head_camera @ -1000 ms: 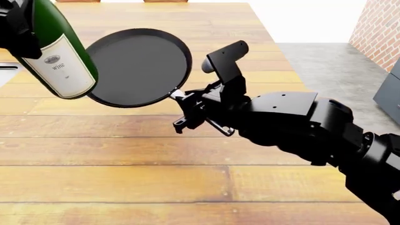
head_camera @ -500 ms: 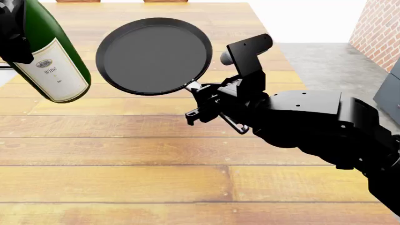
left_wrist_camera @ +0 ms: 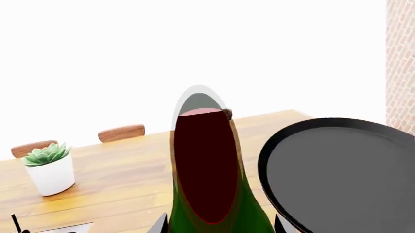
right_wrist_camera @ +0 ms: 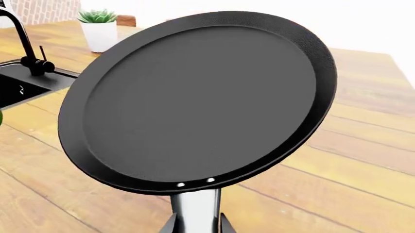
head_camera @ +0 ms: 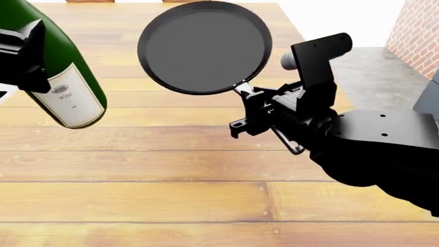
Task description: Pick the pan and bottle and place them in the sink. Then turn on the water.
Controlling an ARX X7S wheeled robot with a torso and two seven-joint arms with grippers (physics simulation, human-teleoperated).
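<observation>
In the head view the black pan (head_camera: 204, 46) hangs tilted in the air above the wooden table (head_camera: 171, 170). My right gripper (head_camera: 257, 107) is shut on its silver handle (head_camera: 241, 90). The right wrist view shows the pan (right_wrist_camera: 194, 97) close up, with the handle (right_wrist_camera: 194, 206) clamped between the jaws of the right gripper (right_wrist_camera: 196, 225). The green wine bottle (head_camera: 65, 77) is off the table at the left, held by my left gripper (head_camera: 24, 56). Seen from the left wrist, the bottle (left_wrist_camera: 207, 170) fills the gap of the left gripper (left_wrist_camera: 218, 225). The sink (right_wrist_camera: 45, 73) and black faucet (right_wrist_camera: 29, 53) lie beyond the pan.
A white plant pot (left_wrist_camera: 50, 172) stands on the table near the faucet, and it also shows as the plant pot (right_wrist_camera: 100, 31). Brown chair backs (left_wrist_camera: 121, 132) line the far edge. A brick wall (head_camera: 412, 31) and a grey cabinet (head_camera: 428, 98) are off to the right.
The right arm has lifted the pan higher and further to the right in the head view. The bottle has shifted slightly lower, still held by the left gripper.
</observation>
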